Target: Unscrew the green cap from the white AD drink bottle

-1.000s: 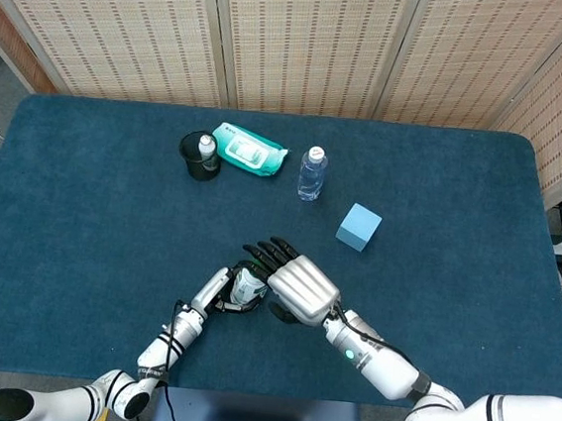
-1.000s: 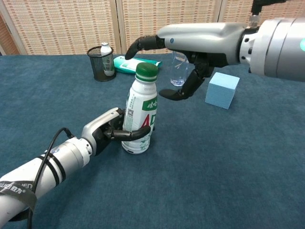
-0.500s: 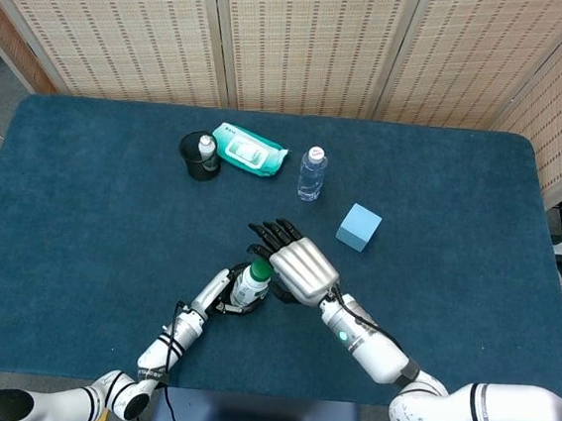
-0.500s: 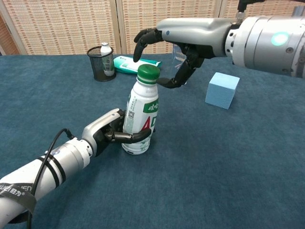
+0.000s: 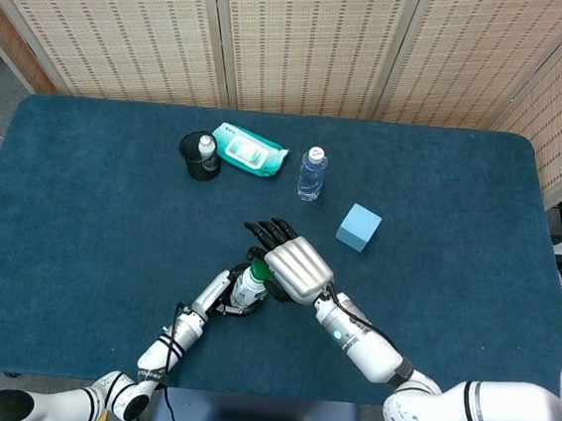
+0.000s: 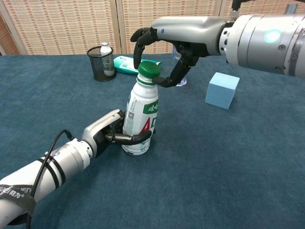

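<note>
The white AD drink bottle (image 6: 139,119) stands upright on the blue table, its green cap (image 6: 149,69) on top. My left hand (image 6: 110,131) grips the bottle's lower body from the left. My right hand (image 6: 164,40) hovers over the cap with its fingers (image 6: 138,50) curved down on the cap's left and its thumb tip reaching the right edge. I cannot see a firm grip. From the head view most of the cap (image 5: 258,268) shows beside the right hand, and the left hand (image 5: 220,290) wraps the bottle (image 5: 247,290).
At the back of the table stand a black mesh cup (image 5: 201,155) with a small bottle in it, a green wipes pack (image 5: 250,150) and a clear water bottle (image 5: 310,174). A light blue cube (image 6: 223,89) sits right of the work spot.
My right hand has moved left and slightly away from me over the cap, its fingers curling around it. The left hand keeps holding the bottle in place.
</note>
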